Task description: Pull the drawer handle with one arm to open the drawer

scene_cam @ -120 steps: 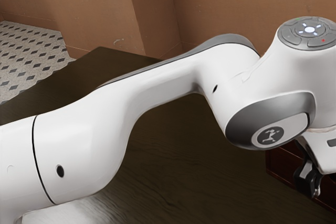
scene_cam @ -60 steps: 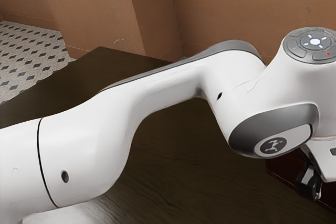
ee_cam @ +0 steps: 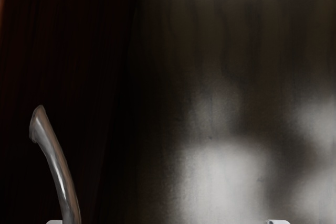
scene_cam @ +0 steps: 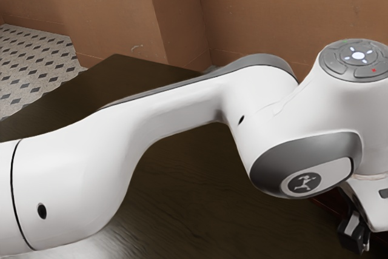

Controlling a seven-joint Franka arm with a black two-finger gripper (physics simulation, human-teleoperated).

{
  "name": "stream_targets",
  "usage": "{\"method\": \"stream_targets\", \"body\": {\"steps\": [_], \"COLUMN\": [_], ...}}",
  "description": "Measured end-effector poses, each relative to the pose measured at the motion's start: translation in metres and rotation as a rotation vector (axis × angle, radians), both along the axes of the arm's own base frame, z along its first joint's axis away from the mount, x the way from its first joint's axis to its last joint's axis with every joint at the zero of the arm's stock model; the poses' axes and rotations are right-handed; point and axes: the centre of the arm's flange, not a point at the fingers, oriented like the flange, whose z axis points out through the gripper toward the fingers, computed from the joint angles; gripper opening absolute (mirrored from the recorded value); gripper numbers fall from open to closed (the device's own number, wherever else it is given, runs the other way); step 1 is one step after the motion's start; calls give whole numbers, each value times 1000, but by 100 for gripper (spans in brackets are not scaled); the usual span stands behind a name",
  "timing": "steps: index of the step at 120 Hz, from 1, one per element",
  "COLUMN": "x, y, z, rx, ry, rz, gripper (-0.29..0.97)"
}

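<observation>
The white, glossy robot arm [scene_cam: 182, 125] takes up most of the exterior view, running from that view's lower left up over a bend and across to its right, where it turns down into a thick wrist. Beneath it lies the dark wooden worktop [scene_cam: 200, 210], its grain running lengthwise and a pale sheen on it near the arm's base. Plain brown board walls [scene_cam: 273, 10] stand behind the worktop and meet in a corner, and a floor of pale tiles with dark diamond marks [scene_cam: 30, 59] shows at the exterior view's upper left. On the wrist sits a round grey cap [scene_cam: 356, 59] with 1 bright white light in the middle and small green and red dots near its rim. Below it is a grey side panel bearing a dark disc with a white emblem [scene_cam: 303, 183]. In the wrist view the same worktop [ee_cam: 236, 77] appears, dark with soft pale patches of reflected light, and beside it rises the very dark reddish-brown drawer front [ee_cam: 68, 51], too dim to show whether the drawer is pulled out. The curved silver metal handle [ee_cam: 52, 161] stands out from that front, just under the hand, bowing away from the wood and running off the picture's edge. The black pincer [scene_cam: 356, 241] hangs below the wrist at the exterior view's lower right, close over the worktop; I cannot tell whether it is wide, narrow or holding the handle.
</observation>
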Motion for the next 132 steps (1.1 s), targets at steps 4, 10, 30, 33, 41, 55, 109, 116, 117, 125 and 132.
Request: {"method": "stream_targets", "body": {"steps": [4,10,30,33,41,55,109,116,117,125,132], "x": [-3,-7,-15,-16,-22,-31,-58,-62,-62,-67,-71], "y": [-2,-4,-4,-4,-3,0,8,10,10,12,13], "z": [-1,-1,1,1,2,5,4,4,4,5,5], "rx": [1,1,2,2,4,5,3,3,3,2,1], "ry": [3,6,7,7,9,10,34,36,36,34,34], "rz": [-2,-5,0,1,3,7,17,18,18,18,18], "gripper": [46,46,43,42,40,30,42,43,43,42,43]}}
